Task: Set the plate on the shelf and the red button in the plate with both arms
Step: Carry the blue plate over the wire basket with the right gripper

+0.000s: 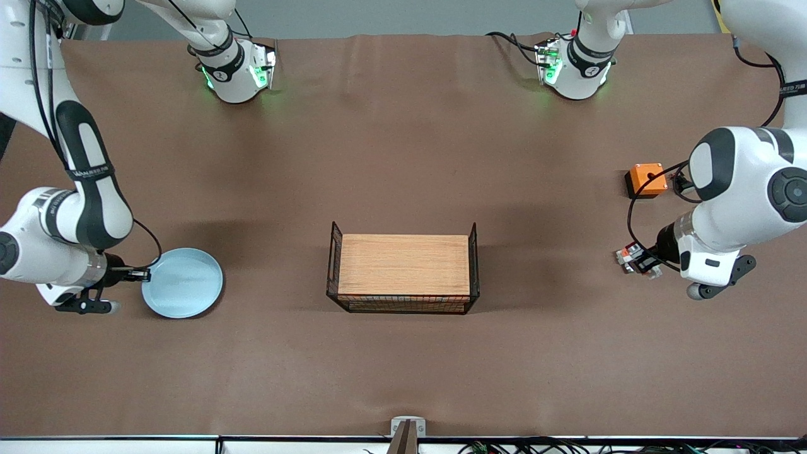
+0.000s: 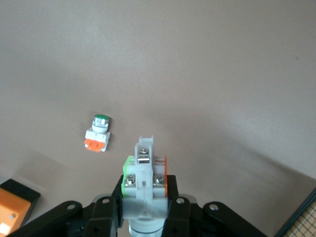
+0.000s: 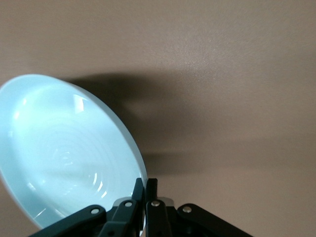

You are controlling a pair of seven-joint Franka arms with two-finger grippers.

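The right gripper [image 1: 140,275] is closing on the rim of the pale blue plate [image 1: 183,282], lying on the table's right-arm end. The left gripper [image 1: 638,260] clamps the red button [image 2: 144,183] over the left-arm end. The wooden tray [image 1: 403,263] sits mid-table between them. A green-capped switch [image 2: 98,132] lies near an orange box [image 1: 647,180].

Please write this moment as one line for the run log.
right gripper: closing on plate rim, right arm's end | left gripper: shut on red button, near orange box | wooden tray: nothing on it
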